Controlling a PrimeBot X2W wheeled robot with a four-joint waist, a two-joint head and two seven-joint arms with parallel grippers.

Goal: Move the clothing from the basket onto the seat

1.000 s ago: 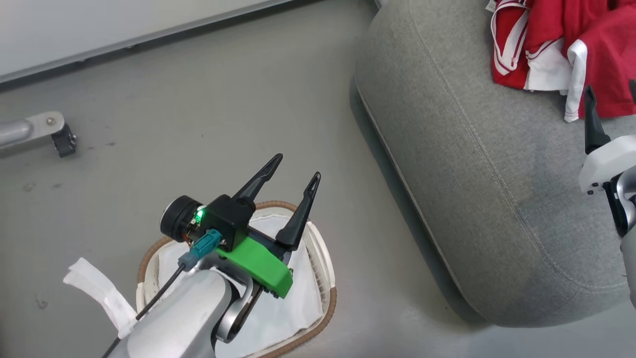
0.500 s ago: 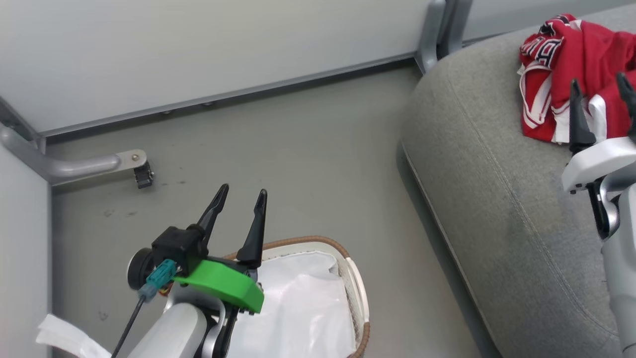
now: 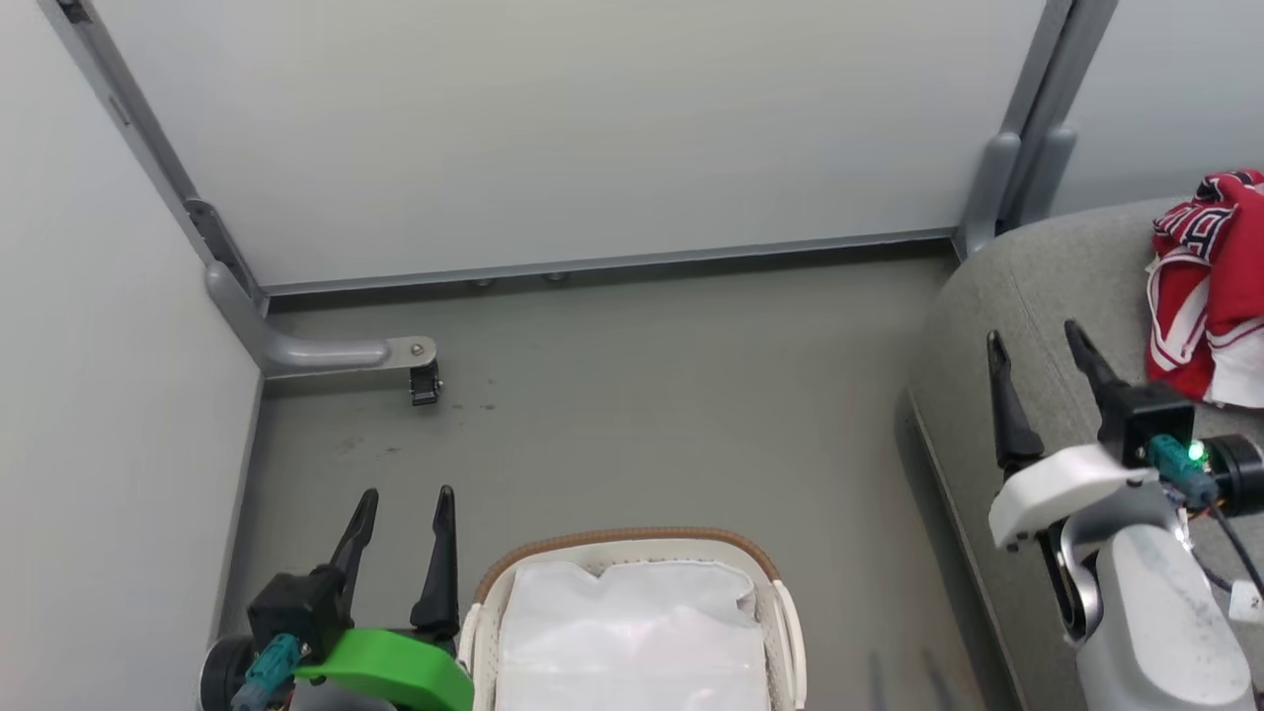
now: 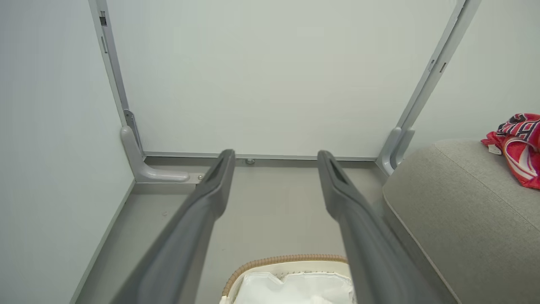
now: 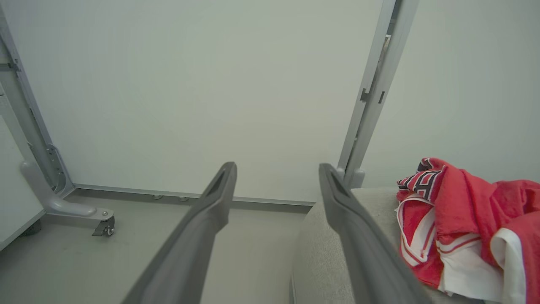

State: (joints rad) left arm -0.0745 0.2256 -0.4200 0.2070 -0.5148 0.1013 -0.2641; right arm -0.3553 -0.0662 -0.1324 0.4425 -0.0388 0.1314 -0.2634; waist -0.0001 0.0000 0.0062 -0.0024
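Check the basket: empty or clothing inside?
Empty as far as shown: the basket holds only its white lining; the clothing lies on the seat. Basket's near end is out of frame.

Even, soft, bright light — faint shadows, perhaps slight wide-angle bending at wrist-view edges.

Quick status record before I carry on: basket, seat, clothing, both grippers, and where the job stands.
basket: on the floor, white cloth lining showing; no red garment in the part in view
seat: grey cushion, to the right of the basket
clothing: red and white, bunched on the seat
left gripper: open, empty, left of the basket
right gripper: open, empty, by the seat's edge, apart from the clothing
task: looks done, judging by the visible part of the basket
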